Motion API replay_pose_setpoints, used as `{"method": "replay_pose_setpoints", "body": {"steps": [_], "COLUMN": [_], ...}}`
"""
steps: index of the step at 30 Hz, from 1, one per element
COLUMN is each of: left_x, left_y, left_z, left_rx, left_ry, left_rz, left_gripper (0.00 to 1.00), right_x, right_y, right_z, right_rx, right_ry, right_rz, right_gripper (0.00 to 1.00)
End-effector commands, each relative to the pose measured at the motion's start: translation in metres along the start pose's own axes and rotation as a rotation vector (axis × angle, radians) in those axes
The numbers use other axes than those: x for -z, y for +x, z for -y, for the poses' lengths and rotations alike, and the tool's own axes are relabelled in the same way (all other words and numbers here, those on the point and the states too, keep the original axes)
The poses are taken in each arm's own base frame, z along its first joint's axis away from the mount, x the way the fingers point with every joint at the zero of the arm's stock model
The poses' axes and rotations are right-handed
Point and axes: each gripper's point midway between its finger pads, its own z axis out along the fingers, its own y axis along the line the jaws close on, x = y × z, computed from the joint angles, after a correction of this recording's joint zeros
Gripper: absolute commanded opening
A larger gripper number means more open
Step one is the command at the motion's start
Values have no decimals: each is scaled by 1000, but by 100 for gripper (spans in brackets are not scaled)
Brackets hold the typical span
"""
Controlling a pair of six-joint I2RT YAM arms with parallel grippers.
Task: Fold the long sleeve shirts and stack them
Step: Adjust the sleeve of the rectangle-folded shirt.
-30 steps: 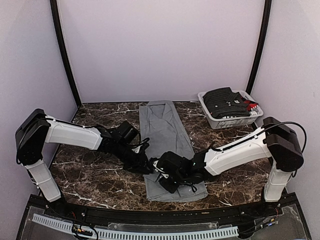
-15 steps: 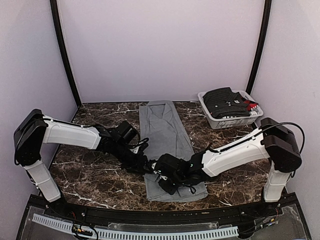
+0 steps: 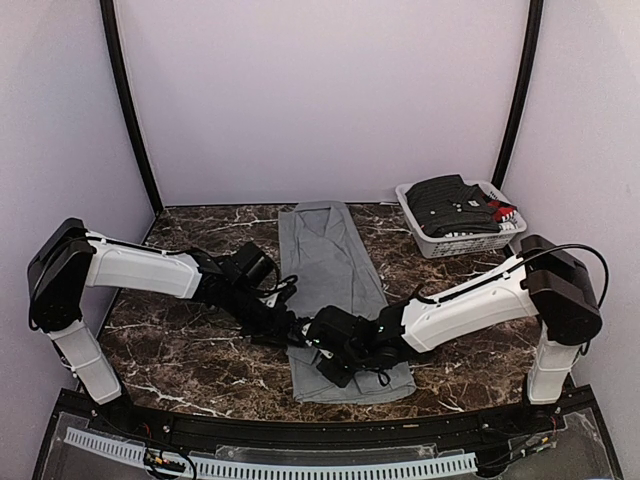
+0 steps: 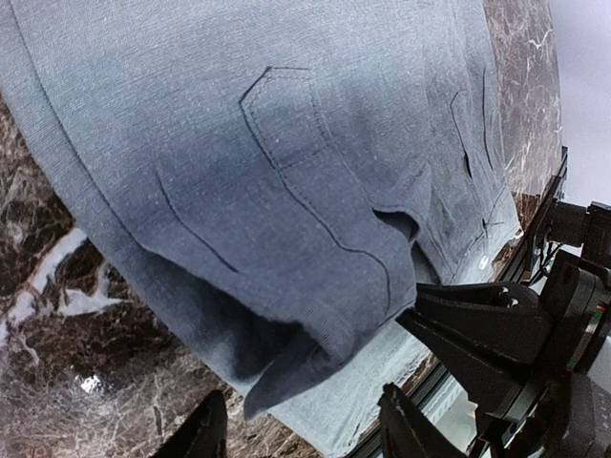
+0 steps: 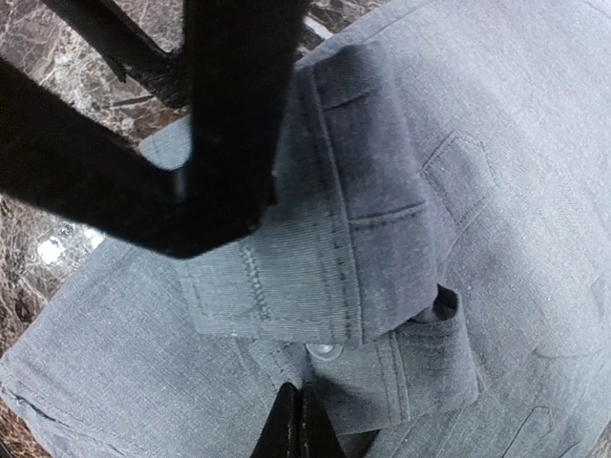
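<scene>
The white-and-black left arm (image 3: 140, 268) and right arm (image 3: 470, 300) meet low over the near end of the long grey shirt (image 3: 330, 250), blocking the near middle. A white plastic basket (image 3: 432, 243) fills the far right corner. The far left of the dark marble table (image 3: 190, 225) lies open.

We see a lab test booth: plain walls (image 3: 320, 100), black poles (image 3: 129, 110), a left arm (image 3: 140, 268) and right arm (image 3: 470, 300) bolted to a marble table (image 3: 180, 360).
</scene>
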Motion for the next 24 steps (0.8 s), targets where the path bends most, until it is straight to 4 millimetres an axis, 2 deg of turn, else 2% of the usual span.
{"method": "replay_pose_setpoints", "body": {"steps": [1, 8, 11, 15, 20, 24], "left_x": [9, 4, 5, 7, 8, 9], "left_y": [-8, -6, -3, 2, 10, 15], "left_z": [13, 19, 20, 21, 21, 23], "left_rx": [-42, -32, -23, -11, 0, 6], "left_ry": [47, 88, 93, 92, 97, 108], "left_rz": [36, 17, 5, -10, -23, -34], "left_gripper": [50, 32, 22, 14, 10, 7], "right_x": [3, 14, 24, 40, 52, 53], "right_y": [-7, -16, -22, -26, -18, -6], "right_z": [-1, 1, 2, 2, -1, -7], "right_rx": [6, -3, -4, 4, 21, 32], "right_ry": [14, 13, 2, -22, -74, -123], "right_rz": [10, 26, 37, 47, 33, 4], "right_gripper": [0, 0, 0, 0, 0, 0]}}
